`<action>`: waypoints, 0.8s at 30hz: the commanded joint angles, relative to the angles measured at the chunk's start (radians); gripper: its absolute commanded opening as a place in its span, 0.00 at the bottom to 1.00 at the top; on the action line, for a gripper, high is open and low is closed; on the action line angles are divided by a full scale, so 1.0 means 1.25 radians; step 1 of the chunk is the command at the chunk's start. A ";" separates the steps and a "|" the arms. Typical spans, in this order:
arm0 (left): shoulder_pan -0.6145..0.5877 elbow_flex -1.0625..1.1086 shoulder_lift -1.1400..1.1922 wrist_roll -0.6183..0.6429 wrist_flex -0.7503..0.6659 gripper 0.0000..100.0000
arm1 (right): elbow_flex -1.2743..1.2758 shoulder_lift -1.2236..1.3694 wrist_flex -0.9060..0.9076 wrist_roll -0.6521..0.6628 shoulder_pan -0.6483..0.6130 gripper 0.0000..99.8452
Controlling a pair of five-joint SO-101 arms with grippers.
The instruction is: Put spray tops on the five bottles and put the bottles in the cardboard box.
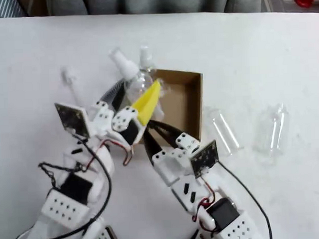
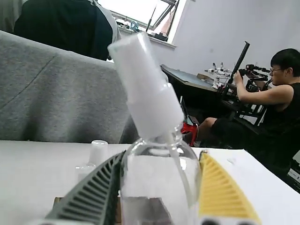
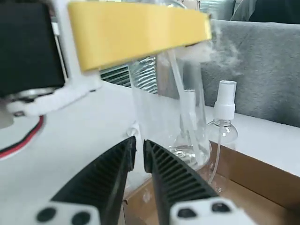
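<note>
Left arm reaches forward from the near-left of the surface (image 1: 262,53). Its left end effector (image 1: 140,87) is clamped on a clear bottle (image 2: 159,187), with the grey ribbed finger (image 2: 96,194) on one side and the yellow finger (image 2: 220,192) on the other. The bottle stands roughly upright at the cardboard box (image 1: 188,105), over its left edge. A white spray top (image 2: 145,89) sits on its neck, leaning to one side.

Right arm comes in from the near-centre. The right end effector (image 3: 139,140) is low at the box's near-left corner, just under the yellow finger and close to the held bottle. Its black fingers (image 3: 171,176) are almost together with a thin gap between them, and they grip nothing.

A second bottle with spray top (image 3: 222,122) appears to stand inside the box by its far wall, just beyond the held one.

Two bare clear bottles lie on the surface right of the box: one (image 1: 225,130) just beside it, the other (image 1: 272,128) farther right. A loose spray top (image 1: 70,80) lies on the surface left of the left arm, well apart from the box.
</note>
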 commanded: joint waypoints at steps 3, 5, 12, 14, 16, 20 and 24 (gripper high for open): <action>0.023 -0.009 -0.090 0.002 0.077 0.02 | 0.007 -0.009 -0.012 -0.002 0.009 0.01; 0.023 -0.009 -0.094 0.002 0.090 0.02 | 0.007 -0.009 -0.010 -0.004 0.026 0.01; 0.015 -0.004 -0.093 0.002 0.088 0.02 | 0.002 -0.010 0.080 0.000 0.099 0.01; -0.004 0.006 -0.093 0.002 0.082 0.02 | 0.001 -0.010 0.107 0.000 0.111 0.01; -0.023 0.010 -0.093 0.000 0.082 0.02 | 0.001 -0.010 0.133 0.004 0.123 0.01; -0.051 0.010 -0.091 -0.055 0.085 0.02 | -0.038 -0.010 0.233 0.074 0.165 0.01; -0.053 0.007 -0.074 -0.066 0.098 0.02 | -0.107 -0.010 0.353 0.085 0.218 0.01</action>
